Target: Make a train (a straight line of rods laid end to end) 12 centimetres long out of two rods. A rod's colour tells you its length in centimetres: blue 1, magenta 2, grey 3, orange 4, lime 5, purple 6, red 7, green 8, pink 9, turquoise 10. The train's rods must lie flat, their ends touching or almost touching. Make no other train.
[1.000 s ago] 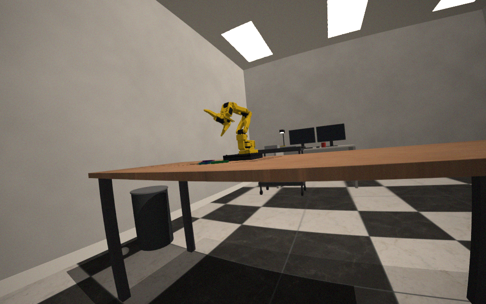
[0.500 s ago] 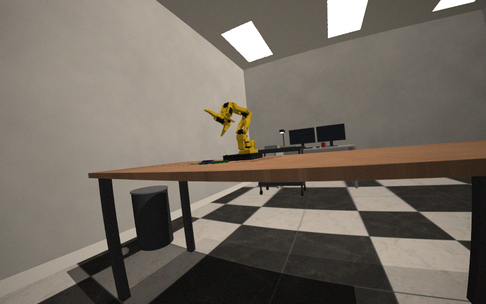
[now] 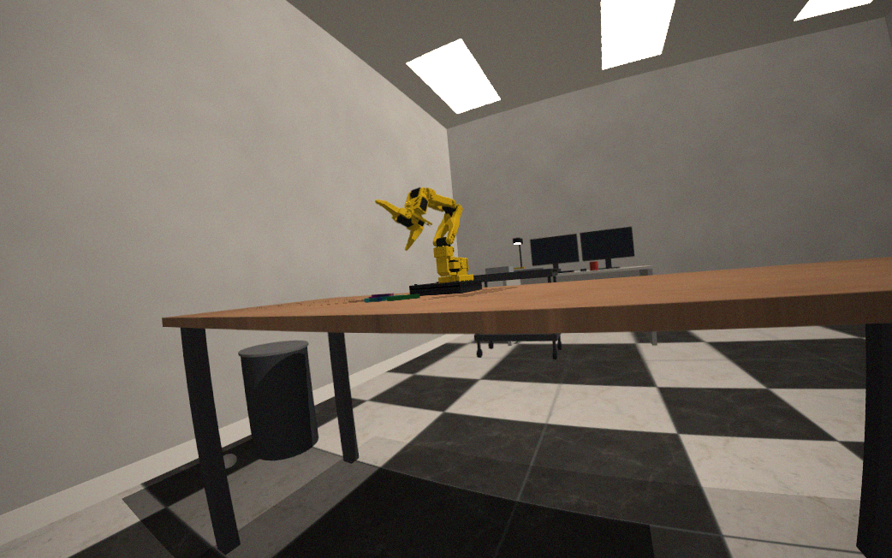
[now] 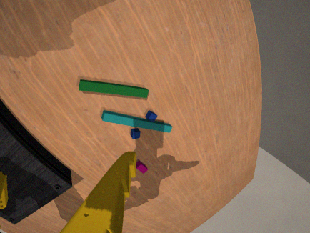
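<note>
A: The bench [image 3: 591,302] carries every rod, and the arm's hand [image 3: 402,222] hangs high above them, jaws fully apart with nothing between them.

B: Which pair would it want?

A: Probably turquoise plus magenta, ten and two. Taking the turquoise rod [image 4: 136,121] as the landmark: the green rod [image 4: 113,89] lies beyond it, roughly parallel and apart; two blue cubes [image 4: 151,115] sit tight against its long sides, one on each side; the magenta rod [image 4: 141,166] lies nearer the camera, beside the yellow finger [image 4: 102,209].

B: So the magenta moves?

A: Likely. It should descend squarely over it, grip across its narrow width, and avoid nudging the cubes.
</note>
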Controlling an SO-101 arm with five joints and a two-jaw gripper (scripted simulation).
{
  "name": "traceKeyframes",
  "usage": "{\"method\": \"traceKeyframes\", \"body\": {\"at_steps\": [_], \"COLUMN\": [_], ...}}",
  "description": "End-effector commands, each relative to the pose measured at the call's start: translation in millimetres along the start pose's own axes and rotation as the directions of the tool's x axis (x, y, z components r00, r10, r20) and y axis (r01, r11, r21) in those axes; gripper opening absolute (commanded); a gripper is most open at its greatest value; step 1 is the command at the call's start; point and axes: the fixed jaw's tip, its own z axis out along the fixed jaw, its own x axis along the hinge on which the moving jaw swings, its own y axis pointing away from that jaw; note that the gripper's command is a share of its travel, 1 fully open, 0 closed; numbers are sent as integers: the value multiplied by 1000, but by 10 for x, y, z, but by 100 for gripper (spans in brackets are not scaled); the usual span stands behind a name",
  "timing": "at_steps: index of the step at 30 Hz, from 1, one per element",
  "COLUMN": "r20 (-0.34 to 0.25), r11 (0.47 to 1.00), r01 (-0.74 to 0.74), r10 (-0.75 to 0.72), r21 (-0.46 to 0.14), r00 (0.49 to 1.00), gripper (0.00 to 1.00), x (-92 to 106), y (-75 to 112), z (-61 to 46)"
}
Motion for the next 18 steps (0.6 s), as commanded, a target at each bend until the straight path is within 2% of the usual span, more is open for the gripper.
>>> {"method": "traceKeyframes", "body": {"at_steps": [1,6,7,18], "r20": [-11,-14,-4,-7], "r11": [998,997,1000,997], "r01": [23,33,22,58], "r10": [-23,-34,-22,-58], "r21": [-52,-66,-21,-41], "r00": [1000,999,1000,998], "gripper": [100,100,100,100], "x": [23,30,10,22], "y": [84,107,35,68], "z": [43,54,15,60]}}
